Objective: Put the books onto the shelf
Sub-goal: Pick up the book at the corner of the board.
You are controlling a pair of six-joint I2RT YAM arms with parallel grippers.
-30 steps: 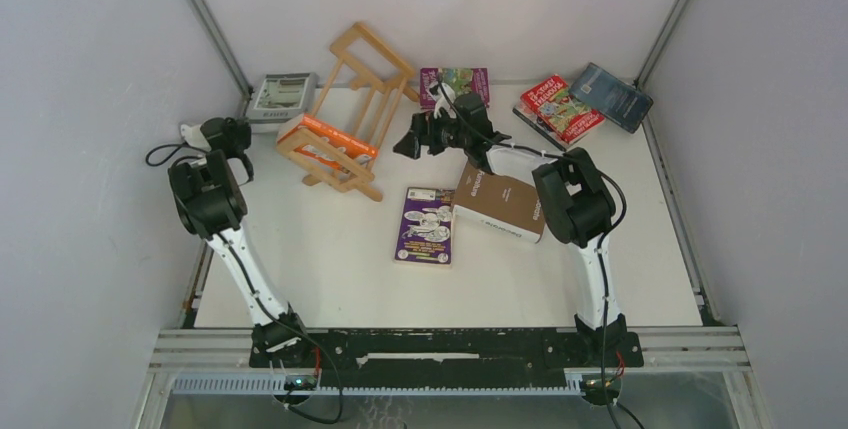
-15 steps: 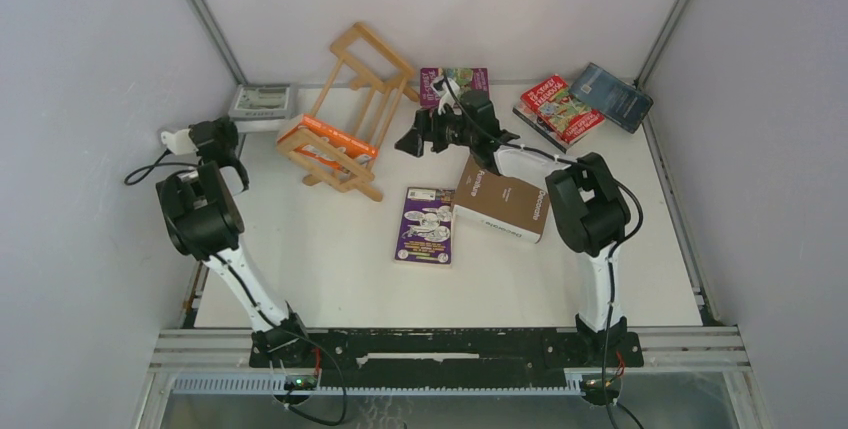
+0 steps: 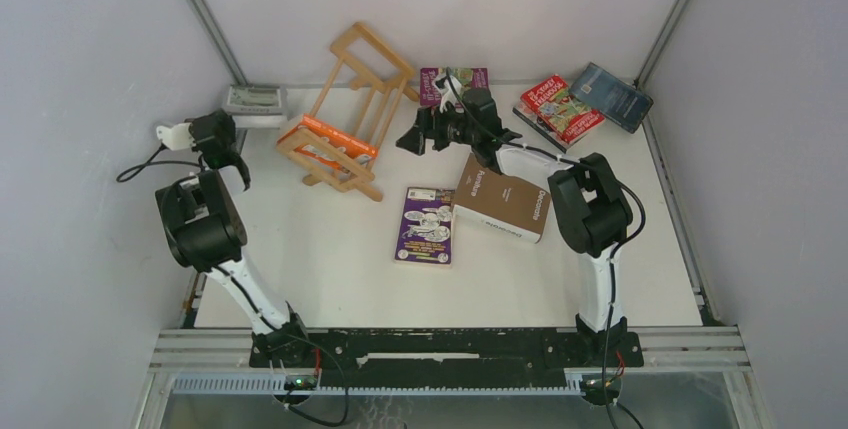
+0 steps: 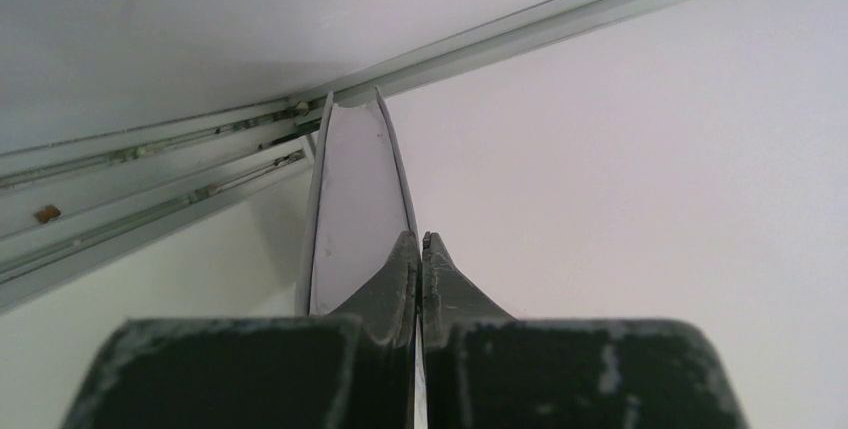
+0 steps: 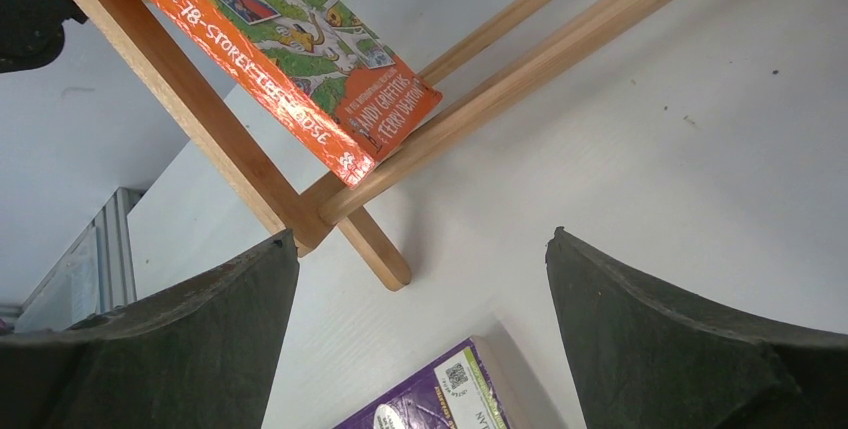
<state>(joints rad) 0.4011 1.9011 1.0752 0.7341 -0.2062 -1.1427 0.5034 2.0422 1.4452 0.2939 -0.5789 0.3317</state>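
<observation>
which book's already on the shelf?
The orange paperback, the only one resting on the wooden shelf slats. Every other book is off it.

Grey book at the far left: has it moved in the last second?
Yes. The grey book has shifted left, farther from the shelf.

Bare white tabletop (image 3: 320,269) at front and left-centre: free passage. Tilted light-wood slatted rack (image 3: 340,174) carrying orange paperback (image 3: 328,139) blocks back-left. Flat purple paperback (image 3: 427,224) and thick brown book (image 3: 503,204), side by side, fill centre-right. Red paperback (image 3: 562,107) and dark blue book (image 3: 612,96) crowd back-right corner.
</observation>
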